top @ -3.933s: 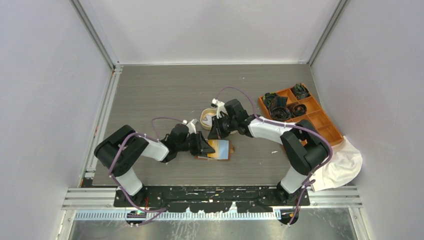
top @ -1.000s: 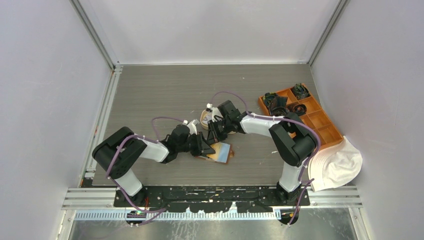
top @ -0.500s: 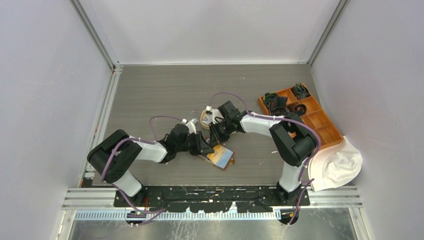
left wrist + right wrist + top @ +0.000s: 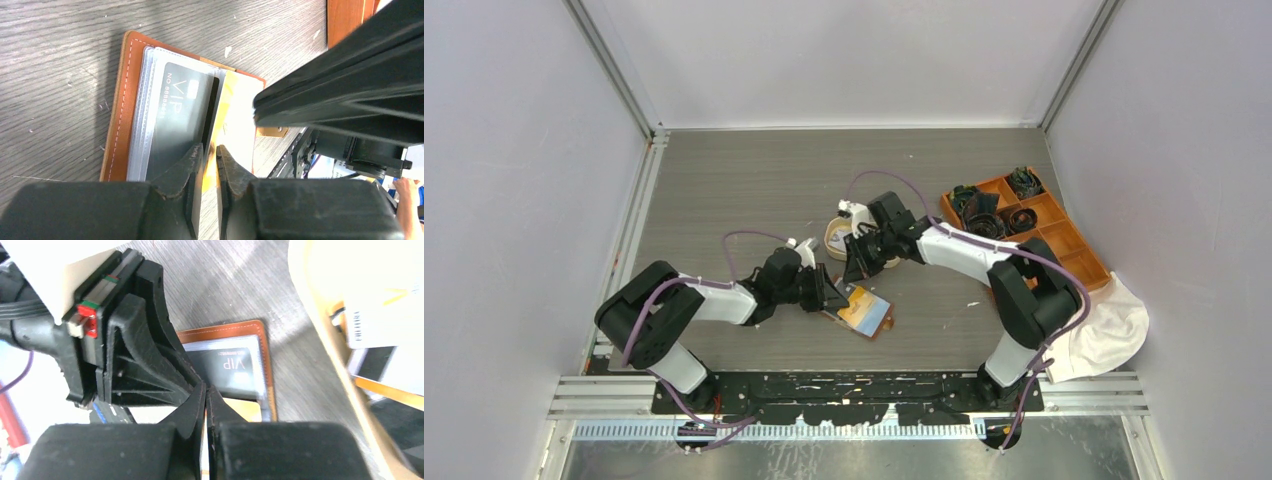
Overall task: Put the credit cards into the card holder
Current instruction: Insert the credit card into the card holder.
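Observation:
The brown card holder (image 4: 887,323) lies open on the table, also in the left wrist view (image 4: 120,125) and the right wrist view (image 4: 267,365). A dark grey VIP card (image 4: 180,115) sits in its clear sleeve. An orange card (image 4: 864,310) lies partly over its other half (image 4: 235,120). My left gripper (image 4: 832,296) is shut to a narrow gap, its tips (image 4: 209,149) over the holder's middle. My right gripper (image 4: 856,270) is shut, its tips (image 4: 206,388) raised above the holder.
A cream oval tray (image 4: 832,232) just behind the holder holds more cards, one of them white (image 4: 380,315). An orange compartmented box (image 4: 1064,240) with dark coils stands at the right. A white cloth (image 4: 1109,325) lies at the near right edge.
The card holder with the orange card has turned, its right end swinging toward the near edge. Both grippers stayed at it; the right arm shifted slightly to the right.

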